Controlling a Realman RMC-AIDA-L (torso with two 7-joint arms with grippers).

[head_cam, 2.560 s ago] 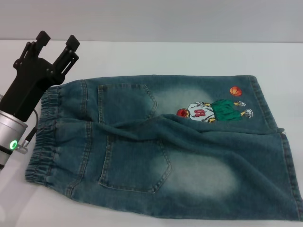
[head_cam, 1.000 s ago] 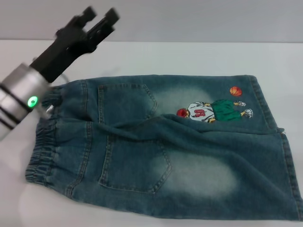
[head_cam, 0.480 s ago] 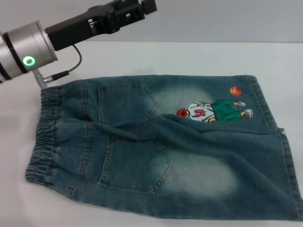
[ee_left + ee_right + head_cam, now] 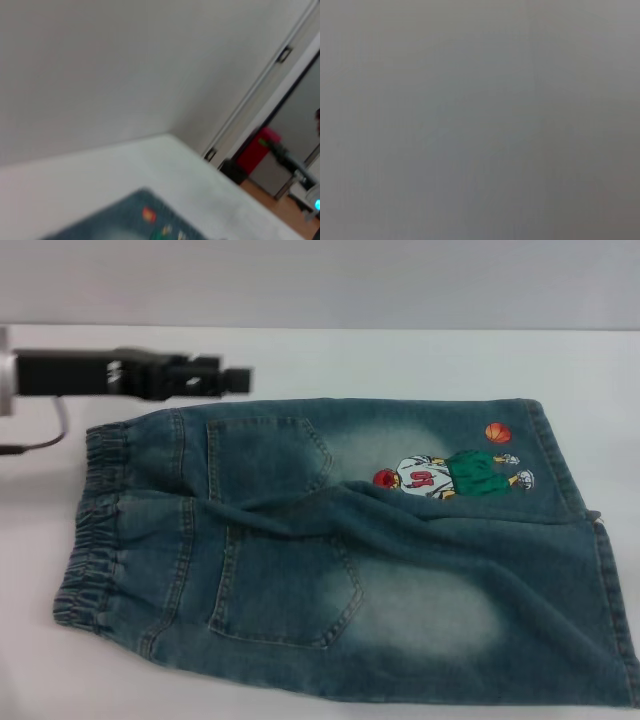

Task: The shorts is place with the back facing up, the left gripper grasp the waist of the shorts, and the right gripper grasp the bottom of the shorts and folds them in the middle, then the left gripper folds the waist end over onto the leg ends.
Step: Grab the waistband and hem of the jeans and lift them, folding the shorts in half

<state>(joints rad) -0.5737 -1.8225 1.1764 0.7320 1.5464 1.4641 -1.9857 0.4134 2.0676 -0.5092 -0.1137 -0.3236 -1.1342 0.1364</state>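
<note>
Beyond the shorts, left gripper fingers indistinct

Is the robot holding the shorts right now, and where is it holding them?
No, nothing is held. The left gripper lies sideways above the far edge of the shorts, not gripping them. The right gripper is out of sight.

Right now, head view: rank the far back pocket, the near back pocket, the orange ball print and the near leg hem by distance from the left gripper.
Left gripper hovers over the shorts' far edge, at the waist end.
1. Far back pocket, just below it.
2. Near back pocket, closer to the robot.
3. Orange ball print, at the leg end on the far side.
4. Near leg hem, right, near corner.
</note>
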